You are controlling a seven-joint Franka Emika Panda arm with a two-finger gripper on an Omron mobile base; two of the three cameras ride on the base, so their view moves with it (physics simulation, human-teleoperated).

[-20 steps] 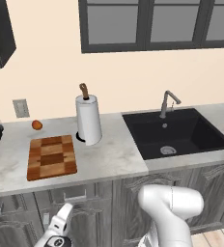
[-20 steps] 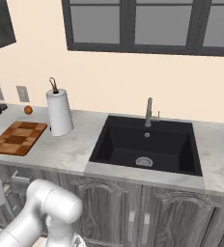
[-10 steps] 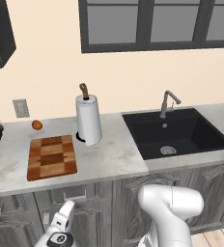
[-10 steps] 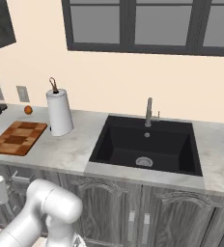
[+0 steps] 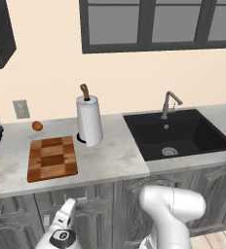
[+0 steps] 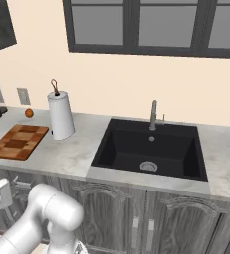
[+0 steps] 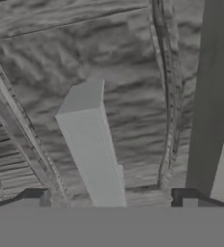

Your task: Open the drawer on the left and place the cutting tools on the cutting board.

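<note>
I have the gripper [image 7: 111,198] wide open and empty at the drawer [image 7: 109,87] front, below the counter's left end. Its pale bar handle [image 7: 92,144] sits between my fingertips [image 7: 34,197], long axis running up the hand view, leaning slightly left.

A paper-towel roll [image 5: 89,123] stands between a small orange fruit [image 5: 37,126] and the black sink [image 5: 176,136].
</note>
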